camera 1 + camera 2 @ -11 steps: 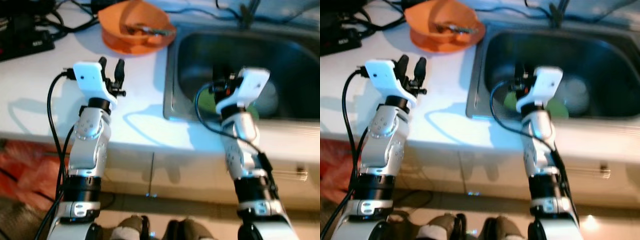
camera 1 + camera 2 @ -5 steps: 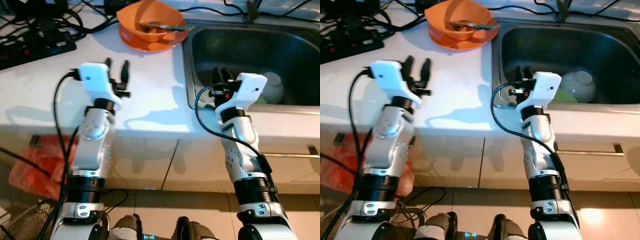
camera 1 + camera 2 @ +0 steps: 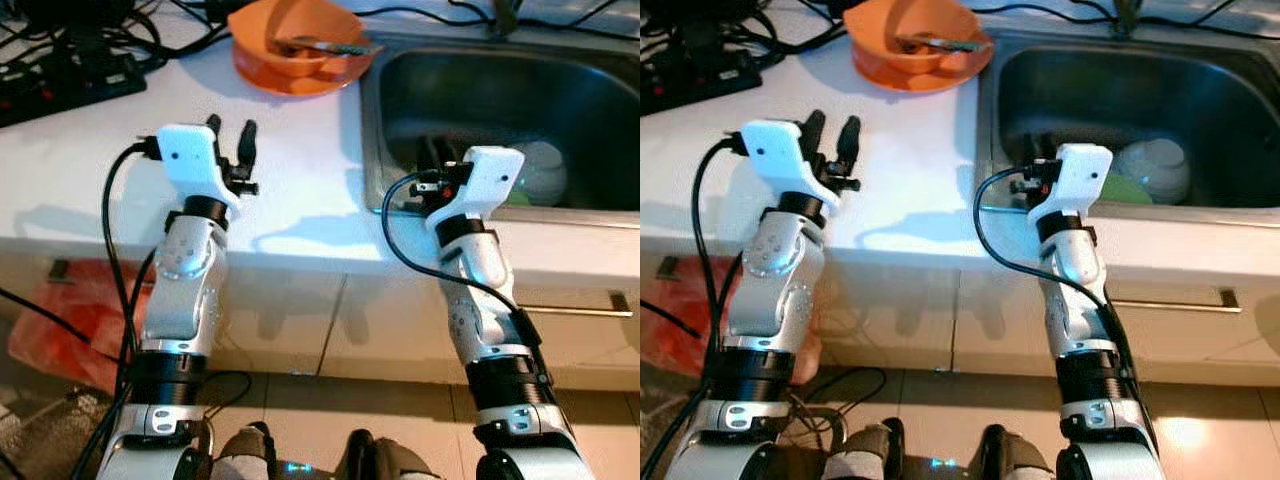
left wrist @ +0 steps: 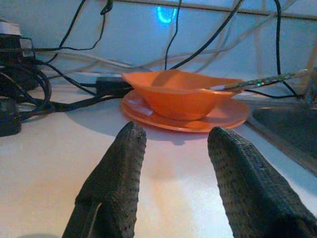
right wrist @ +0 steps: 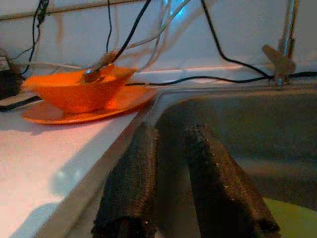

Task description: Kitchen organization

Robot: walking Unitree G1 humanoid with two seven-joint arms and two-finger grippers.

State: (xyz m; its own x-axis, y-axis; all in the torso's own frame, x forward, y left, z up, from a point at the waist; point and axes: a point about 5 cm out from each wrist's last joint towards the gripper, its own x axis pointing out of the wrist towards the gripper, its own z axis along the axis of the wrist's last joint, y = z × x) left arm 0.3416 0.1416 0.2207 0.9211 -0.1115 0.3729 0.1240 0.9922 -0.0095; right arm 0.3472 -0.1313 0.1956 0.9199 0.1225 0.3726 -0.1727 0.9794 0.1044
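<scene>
An orange bowl point(image 3: 297, 40) sits on an orange plate point(image 4: 225, 116) at the back of the white counter point(image 3: 290, 170), with a utensil point(image 3: 325, 44) lying in it. To the right is the steel sink point(image 3: 480, 90), which holds a white bowl point(image 3: 545, 172) and a green dish point(image 3: 1127, 190). My left gripper point(image 3: 231, 140) hovers open over the counter in front of the orange bowl, fingers point(image 4: 121, 163) apart and empty. My right gripper point(image 3: 434, 155) is at the sink's front left corner, its fingers point(image 5: 136, 168) a narrow gap apart with nothing between them.
A black power strip with tangled cables point(image 3: 70, 70) lies at the counter's back left. The faucet point(image 3: 503, 15) stands behind the sink. Below the counter are cabinet fronts with a handle point(image 3: 570, 312), and a red bag point(image 3: 60, 320) hanging from a cabinet handle to the left.
The whole view has drawn back from the counter and shifted a little. Both arms keep the same raised pose and neither gripper has taken hold of anything.
</scene>
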